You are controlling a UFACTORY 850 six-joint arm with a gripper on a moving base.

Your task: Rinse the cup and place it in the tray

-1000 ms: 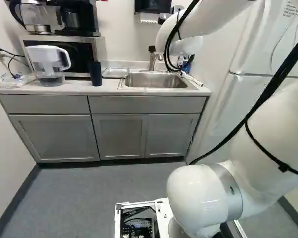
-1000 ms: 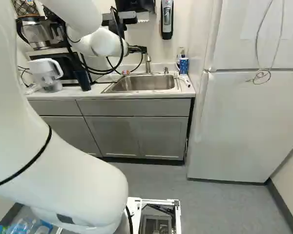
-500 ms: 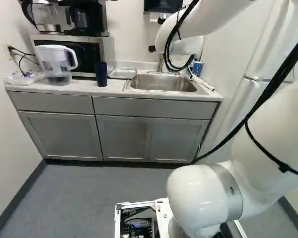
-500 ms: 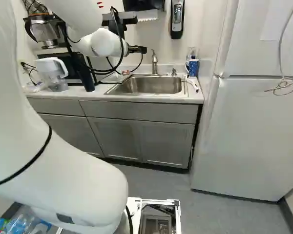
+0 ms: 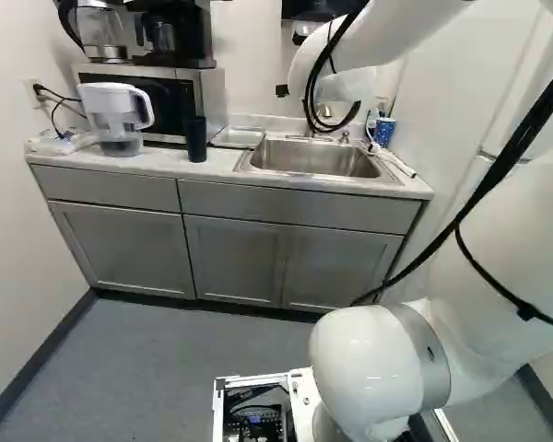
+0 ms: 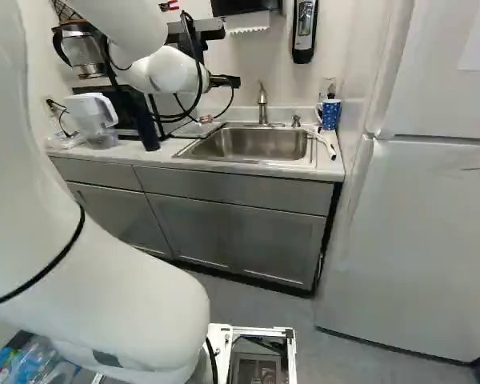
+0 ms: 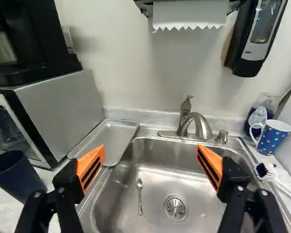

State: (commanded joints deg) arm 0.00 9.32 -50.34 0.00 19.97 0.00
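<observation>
Right base view: catching just a dark side of the end effector, out there past the white wrist of the arm. Over to the wrist view now, and looking straight along the end effector, spread wide, with nothing pinched between the orange pads.

Ahead, seeing right down into the steel sink, with a spoon lying in the basin near the drain. Spotting two cups here! Finding a dark cup upright on the tabletop, in front of the microwave. And, well apart from it, across the sink, finding a spotted mug, also upright, near a dark blue bottle and a white brush.

Onto the metal tray: lying flat between microwave and basin, with bare metal showing. Behind the basin, noting the faucet. Finally, in the left base view, picking out a white water pitcher just beside the microwave, below the coffee maker.
</observation>
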